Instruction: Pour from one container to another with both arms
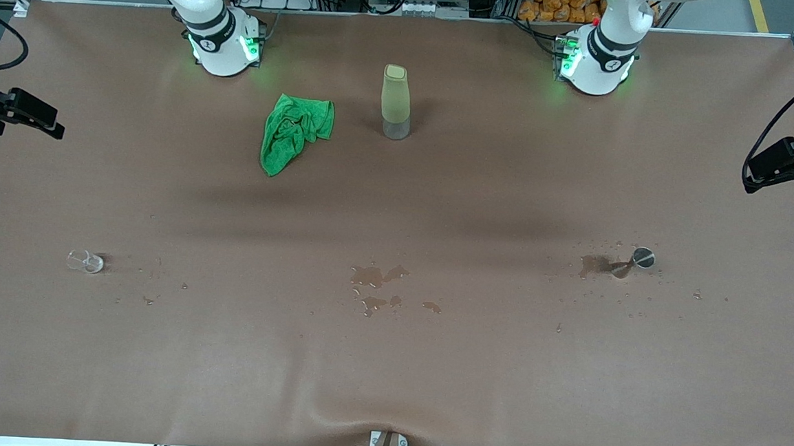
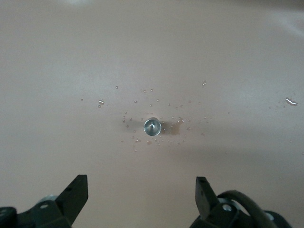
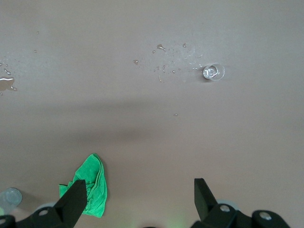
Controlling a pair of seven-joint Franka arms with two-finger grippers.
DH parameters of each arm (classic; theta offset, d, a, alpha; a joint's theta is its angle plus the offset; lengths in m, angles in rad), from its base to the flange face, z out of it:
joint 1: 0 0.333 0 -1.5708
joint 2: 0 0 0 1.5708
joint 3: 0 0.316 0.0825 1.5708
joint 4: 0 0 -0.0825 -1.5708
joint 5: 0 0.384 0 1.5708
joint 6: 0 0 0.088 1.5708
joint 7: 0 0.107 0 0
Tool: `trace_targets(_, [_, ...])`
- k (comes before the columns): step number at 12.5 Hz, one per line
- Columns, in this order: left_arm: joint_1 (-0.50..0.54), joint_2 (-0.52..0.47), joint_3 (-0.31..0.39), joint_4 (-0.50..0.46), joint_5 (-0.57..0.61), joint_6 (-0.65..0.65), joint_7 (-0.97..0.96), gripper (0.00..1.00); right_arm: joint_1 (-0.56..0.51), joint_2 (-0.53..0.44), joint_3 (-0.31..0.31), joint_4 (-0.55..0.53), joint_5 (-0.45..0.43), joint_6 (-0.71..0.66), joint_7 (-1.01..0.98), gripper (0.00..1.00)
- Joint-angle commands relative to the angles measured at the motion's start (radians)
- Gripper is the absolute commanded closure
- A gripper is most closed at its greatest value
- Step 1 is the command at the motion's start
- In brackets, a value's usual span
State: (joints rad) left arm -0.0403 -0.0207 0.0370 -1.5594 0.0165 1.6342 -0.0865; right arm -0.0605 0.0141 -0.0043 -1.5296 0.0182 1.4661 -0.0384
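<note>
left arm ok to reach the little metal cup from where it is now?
Probably yes. The metal cup stands alone among spilled drops toward the left arm's end of the table, nothing beside it. The left gripper hangs over it with jaws open, the cup in plain sight between them.

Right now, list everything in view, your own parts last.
bottle: one, pale green with a clear base, upright between the two arm bases.
cloth: one, green, crumpled beside the bottle, toward the right arm's end.
clear cup: one, transparent, toward the right arm's end, nearer the front camera.
metal cup: one, silver, toward the left arm's end, beside a wet patch.
spilled water: several dark patches, mid-table.
left gripper: open, high over the metal cup.
right gripper: open, high over the table, cloth off to one side.
</note>
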Motion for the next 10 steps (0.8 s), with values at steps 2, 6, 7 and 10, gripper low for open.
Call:
trace_targets(2, [-0.004,0.002,-0.002,0.018,0.011,-0.019,-0.004,0.00,-0.022,-0.010,0.020,-0.009,-0.015,-0.009,0.003,0.00])
trace_targets(6, [-0.015,0.002,-0.003,0.019,0.011,-0.017,-0.004,0.00,-0.022,-0.010,0.020,-0.011,-0.015,-0.009,0.003,0.00])
trace_targets(7, [-0.013,0.002,-0.003,0.019,0.011,-0.017,-0.004,0.00,-0.022,-0.010,0.020,-0.011,-0.015,-0.009,0.003,0.00])
trace_targets(10, [-0.009,0.004,-0.003,0.019,-0.004,-0.017,-0.004,0.00,-0.039,0.001,0.020,-0.011,-0.015,-0.009,-0.024,0.00])
